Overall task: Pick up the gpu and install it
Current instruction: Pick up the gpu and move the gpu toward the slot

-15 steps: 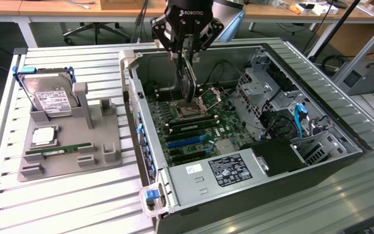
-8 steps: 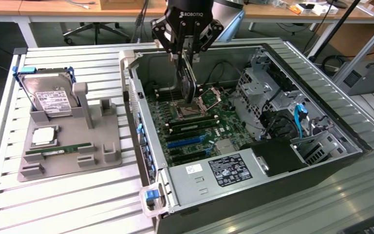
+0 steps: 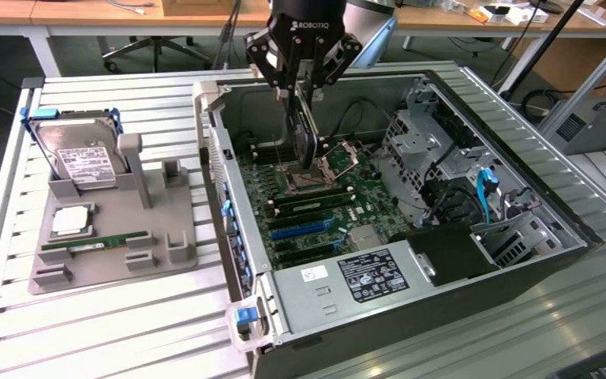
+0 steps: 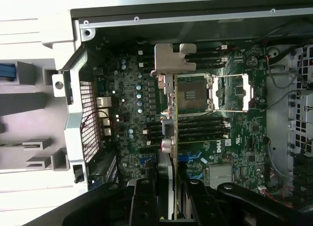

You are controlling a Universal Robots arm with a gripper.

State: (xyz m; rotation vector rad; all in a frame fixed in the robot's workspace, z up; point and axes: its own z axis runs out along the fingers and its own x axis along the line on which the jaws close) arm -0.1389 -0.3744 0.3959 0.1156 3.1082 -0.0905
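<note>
**A:** The jaws are pinching the gpu (image 3: 303, 130). We see a black finger (image 4: 144, 201) pressed on either face of the card, gripping it by its upper edge.

**B:** Agreed. And where do we put the card itself?

**A:** It is inside the open case (image 3: 514, 296), hanging on edge under the jaws and above the motherboard (image 3: 319, 217). Its lower end is close to the CPU socket (image 4: 193, 91).

**B:** In the wrist view we look along it edge-on. The silver bracket (image 4: 173, 59) is at the end farthest from the fingers, just beside the socket.

**A:** Is it touching the board?

**B:** We can't tell. The lower edge may be just short of the board, but the card itself hides the gap.

**A:** What else do we note?

**B:** The power supply (image 3: 372, 276) fills the near corner of the case. On the table (image 3: 114, 332), at the exterior view's left, a grey holder (image 3: 166, 257) stands well apart from the jaws. The hard drive (image 3: 76, 158) is propped upright in it, and the RAM stick (image 3: 98, 245) stands on its long edge in its own slot nearer us.
</note>
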